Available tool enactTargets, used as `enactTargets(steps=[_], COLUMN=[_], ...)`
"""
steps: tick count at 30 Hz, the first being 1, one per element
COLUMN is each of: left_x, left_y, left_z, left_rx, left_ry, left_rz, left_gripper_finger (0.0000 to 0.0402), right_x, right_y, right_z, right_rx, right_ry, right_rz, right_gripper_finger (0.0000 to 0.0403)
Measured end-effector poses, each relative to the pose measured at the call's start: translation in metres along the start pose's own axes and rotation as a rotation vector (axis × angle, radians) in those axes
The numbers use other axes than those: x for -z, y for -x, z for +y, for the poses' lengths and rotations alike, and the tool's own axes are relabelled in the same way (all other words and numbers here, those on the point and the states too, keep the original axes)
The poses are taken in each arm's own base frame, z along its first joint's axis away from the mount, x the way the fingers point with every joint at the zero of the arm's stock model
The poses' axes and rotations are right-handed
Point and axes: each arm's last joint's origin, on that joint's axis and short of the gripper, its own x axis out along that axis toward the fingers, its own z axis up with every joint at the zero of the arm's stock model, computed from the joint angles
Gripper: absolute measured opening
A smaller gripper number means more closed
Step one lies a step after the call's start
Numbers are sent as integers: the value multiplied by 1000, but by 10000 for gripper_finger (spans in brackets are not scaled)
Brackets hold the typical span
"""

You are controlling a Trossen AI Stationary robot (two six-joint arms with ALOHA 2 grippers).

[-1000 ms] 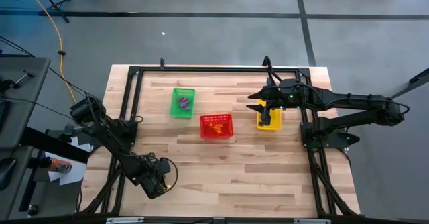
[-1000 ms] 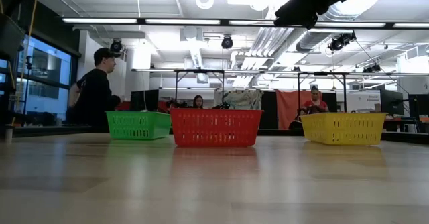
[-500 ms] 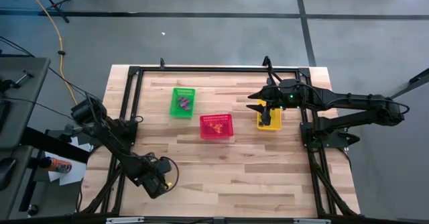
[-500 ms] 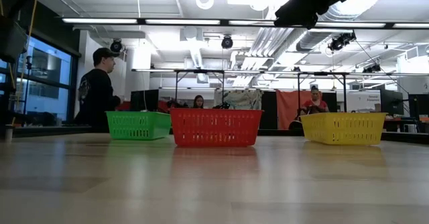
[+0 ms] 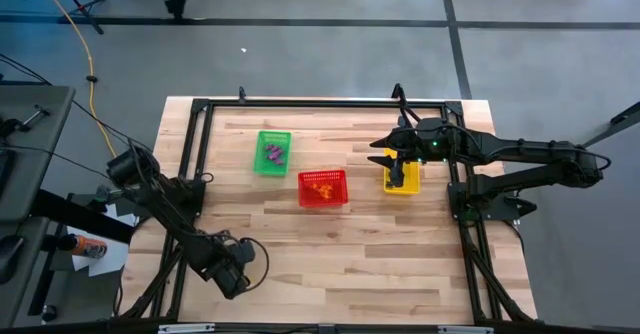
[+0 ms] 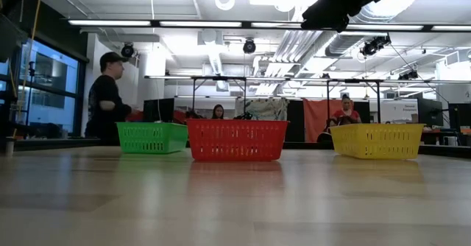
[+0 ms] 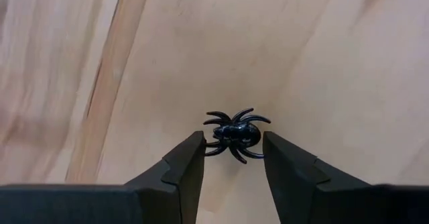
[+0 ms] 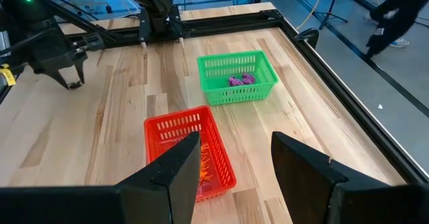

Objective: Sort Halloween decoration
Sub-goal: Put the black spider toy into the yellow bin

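Note:
A black spider trinket [image 7: 234, 133], one piece of the Halloween decoration, sits between the fingertips of my left gripper [image 7: 233, 145]. That gripper points down over the table's near left part [image 5: 232, 276]. Purple trinkets [image 8: 241, 80] lie in the green basket [image 5: 272, 152]. Orange ones [image 8: 204, 165] lie in the red basket [image 5: 323, 188]. My right gripper [image 8: 234, 158] hovers open over the yellow basket [image 5: 402, 174], with nothing between its fingers. My left gripper has the black spider between its two fingers [image 7: 188, 167], which come from above and point down. The spider's legs [image 7: 209, 150] reach both fingertips on either side of its body. Whether the spider is lifted off the wood I cannot tell.
The three baskets stand in a row across the table's far half, green to the left, red in the middle, yellow [image 6: 375, 141] to the right. A black frame [image 5: 320, 104] runs round the table. People [image 6: 105, 99] stand in the room beyond.
A person in the room beyond the table's far left has shifted a little in the low view. The baskets and my right arm have kept still.

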Motion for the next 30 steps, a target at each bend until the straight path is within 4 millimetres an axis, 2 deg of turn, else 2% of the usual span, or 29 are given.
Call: enactTargets(steps=[4, 8, 13, 16, 19, 24, 27, 30], left_x=[0, -3, -21, -40, -65, -117, -150, -178], left_y=[12, 31, 64, 86, 107, 140, 160, 174], left_z=[2, 13, 36, 56, 78, 113, 135, 156], left_rx=[30, 43, 74, 58, -20, -195, -197, -124], left_ry=[-17, -45, -78, -80, -58, 26, 54, 34], left_rz=[2, -7, -145, -333, -593, -983, -1159, -1324], left_gripper_finger=[133, 133, 132, 132, 133, 133, 133, 133], right_x=[0, 0, 0, 0, -1, -12, -21, -31], right_y=[0, 0, 0, 0, 0, 1, 2, 5], right_z=[0, 0, 0, 0, 0, 0, 1, 1], right_rx=[0, 0, 0, 0, 0, -6, -14, -24], right_ry=[0, 0, 0, 0, -6, -55, -72, -94], right_rz=[0, 0, -1, -4, -13, -120, -220, -330], right_gripper_finger=[177, 177, 177, 177, 177, 177, 177, 177])
